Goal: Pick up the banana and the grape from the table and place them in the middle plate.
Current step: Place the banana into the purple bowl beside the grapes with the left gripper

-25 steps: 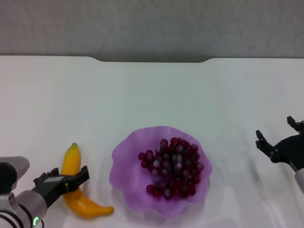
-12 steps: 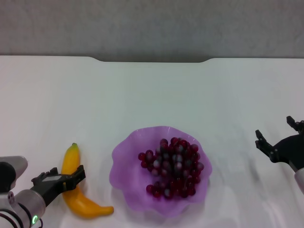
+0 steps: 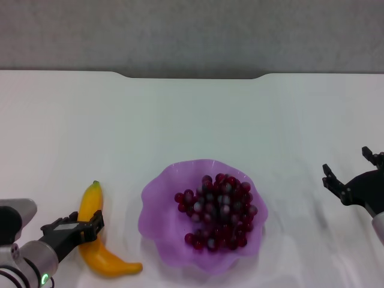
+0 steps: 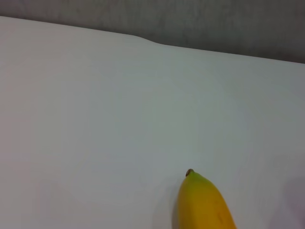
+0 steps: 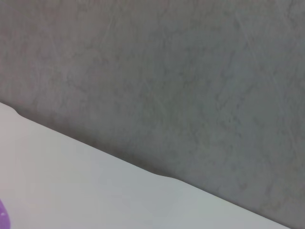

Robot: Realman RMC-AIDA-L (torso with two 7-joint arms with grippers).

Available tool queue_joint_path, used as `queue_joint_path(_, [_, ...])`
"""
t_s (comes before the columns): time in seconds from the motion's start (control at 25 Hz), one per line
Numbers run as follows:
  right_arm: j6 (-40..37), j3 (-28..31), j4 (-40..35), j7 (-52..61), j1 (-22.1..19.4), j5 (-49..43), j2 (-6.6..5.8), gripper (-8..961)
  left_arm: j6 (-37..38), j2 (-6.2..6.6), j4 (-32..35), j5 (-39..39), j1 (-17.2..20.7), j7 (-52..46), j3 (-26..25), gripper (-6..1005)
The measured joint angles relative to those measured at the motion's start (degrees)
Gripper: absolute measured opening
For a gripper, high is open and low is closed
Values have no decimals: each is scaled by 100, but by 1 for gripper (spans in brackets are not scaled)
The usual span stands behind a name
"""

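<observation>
The yellow banana (image 3: 98, 249) lies on the white table (image 3: 192, 120) left of the purple middle plate (image 3: 157, 198). My left gripper (image 3: 72, 228) is open and sits low over the banana's middle, one finger on each side of it. The left wrist view shows only the banana's tip (image 4: 204, 205). The dark red grape bunch (image 3: 217, 211) rests inside the middle plate. My right gripper (image 3: 350, 167) is open and holds nothing, hanging off to the right of the plate.
The table's notched far edge (image 3: 192, 77) meets a grey wall (image 3: 192, 30). A sliver of the plate's rim (image 5: 2, 219) shows in the right wrist view.
My left gripper has drawn back and down a little along the banana. The banana, the grape bunch and the right arm have stayed put.
</observation>
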Motion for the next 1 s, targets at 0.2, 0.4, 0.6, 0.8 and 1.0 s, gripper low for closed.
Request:
queue_joint_path(0.2, [1, -6, -23, 0, -7, 0, 5, 904, -1, 11, -62, 8, 19, 2, 0, 525])
queue_joint_path(0.4, [1, -11, -34, 1, -29, 0, 8, 904, -267, 65, -910, 44, 384, 330, -179, 524])
queue_joint_path(0.6, [1, 0, -55, 0, -42, -1, 4, 904, -929, 54, -1871, -3, 723, 940, -366, 524])
queue_joint_path(0.8, [1, 1, -56, -12, -43, 0, 1, 904, -2082, 63, -2222, -334, 465, 995, -615, 524])
queue_joint_path(1.0, [12, -23, -62, -31, -13, -1, 0, 904, -2452, 66, -2377, -977, 214, 1202, -707, 523])
